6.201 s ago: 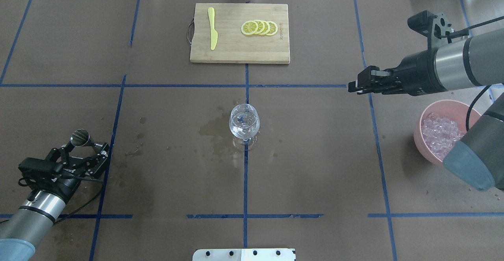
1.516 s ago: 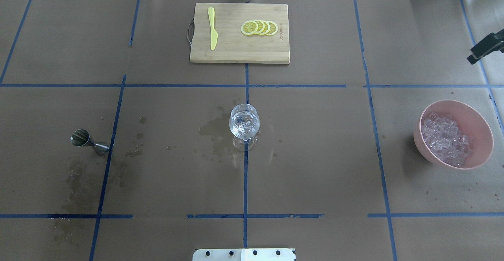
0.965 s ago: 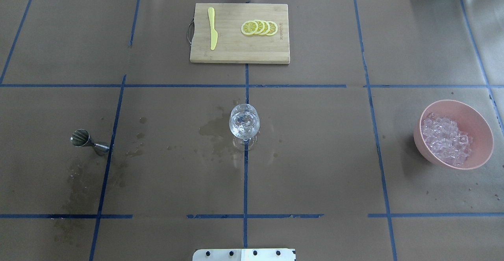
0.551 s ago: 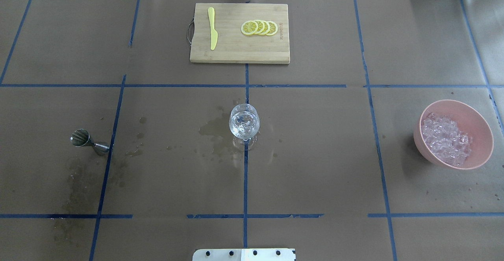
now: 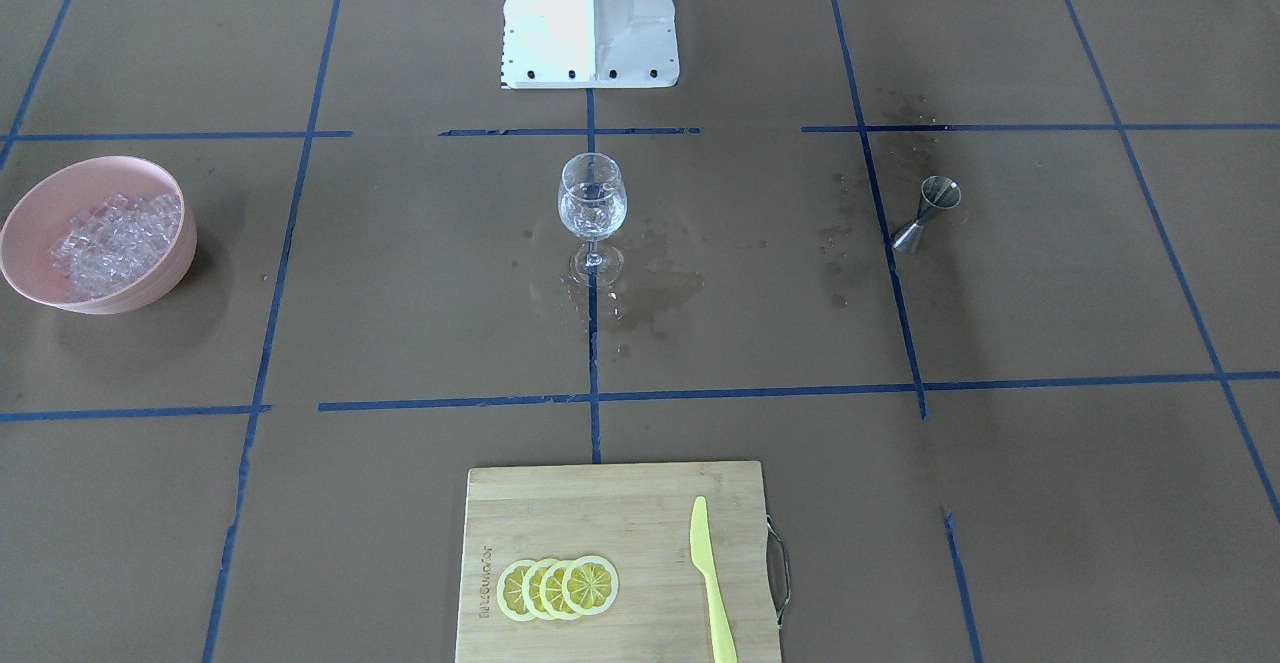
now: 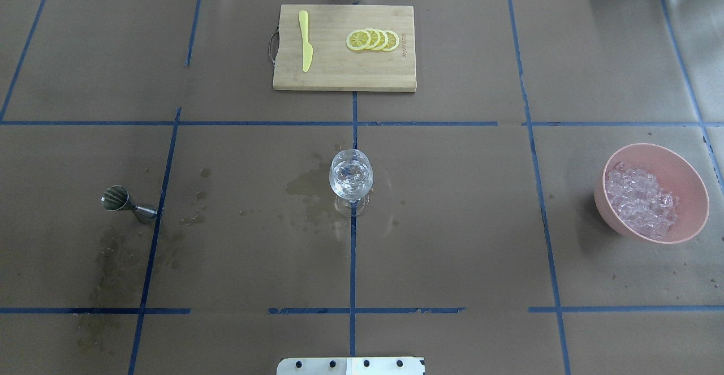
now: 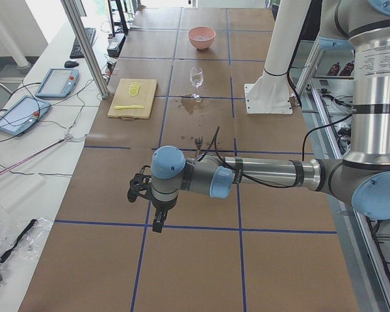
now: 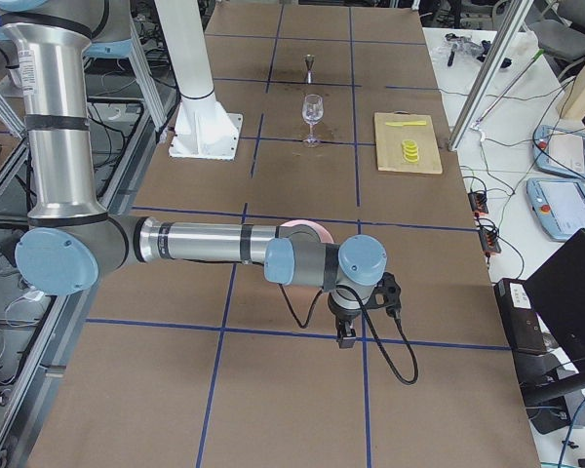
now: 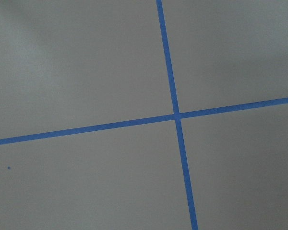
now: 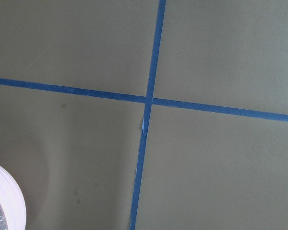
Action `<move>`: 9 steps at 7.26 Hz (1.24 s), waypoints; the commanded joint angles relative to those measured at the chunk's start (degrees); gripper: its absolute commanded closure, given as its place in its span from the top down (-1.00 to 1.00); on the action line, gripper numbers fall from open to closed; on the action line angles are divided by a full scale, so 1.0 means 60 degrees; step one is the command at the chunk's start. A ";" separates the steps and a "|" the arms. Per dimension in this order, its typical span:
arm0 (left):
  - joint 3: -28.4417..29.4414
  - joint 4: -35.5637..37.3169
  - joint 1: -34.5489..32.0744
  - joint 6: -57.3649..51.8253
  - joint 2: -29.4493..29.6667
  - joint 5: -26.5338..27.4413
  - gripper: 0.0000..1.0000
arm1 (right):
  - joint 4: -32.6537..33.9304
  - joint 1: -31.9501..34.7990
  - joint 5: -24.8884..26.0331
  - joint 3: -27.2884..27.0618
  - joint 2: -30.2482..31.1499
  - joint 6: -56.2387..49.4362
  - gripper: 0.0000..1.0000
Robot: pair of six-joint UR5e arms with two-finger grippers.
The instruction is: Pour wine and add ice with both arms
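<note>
Matt paper (image 6: 452, 222) carries glossy clear ice (image 6: 642, 199), a smooth pink bowl (image 6: 685, 178), wooden board (image 6: 339, 72), metal jigger (image 6: 129, 205).

soft, even light falls from above; the overhead and front-facing views are sharp. the white base block (image 5: 590, 13) is blown out to glare in the front-facing view. the pink bowl (image 6: 687, 185) casts a faint shadow toward the wine glass (image 6: 350, 180), which, like the ice (image 6: 642, 202), carries small glints. both wrist views look flat and slightly soft; the right one is tinted olive.
</note>
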State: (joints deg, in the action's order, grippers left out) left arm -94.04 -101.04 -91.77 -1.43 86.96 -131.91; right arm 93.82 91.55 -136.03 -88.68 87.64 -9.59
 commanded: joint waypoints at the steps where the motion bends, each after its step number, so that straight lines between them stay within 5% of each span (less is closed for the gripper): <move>1: 0.0087 -0.0080 -0.0012 0.0004 0.0023 -0.0002 1.00 | -0.0021 0.0005 -0.0003 -0.0072 -0.0103 0.0917 1.00; 9: 0.0102 -0.0065 -0.0012 0.0428 0.0023 -0.0603 1.00 | -0.0036 -0.0010 -0.0048 -0.0132 -0.0133 0.1262 1.00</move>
State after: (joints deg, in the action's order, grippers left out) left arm -93.43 -101.35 -91.85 1.05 87.10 -135.22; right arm 93.60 91.49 -136.31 -89.47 86.84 -2.03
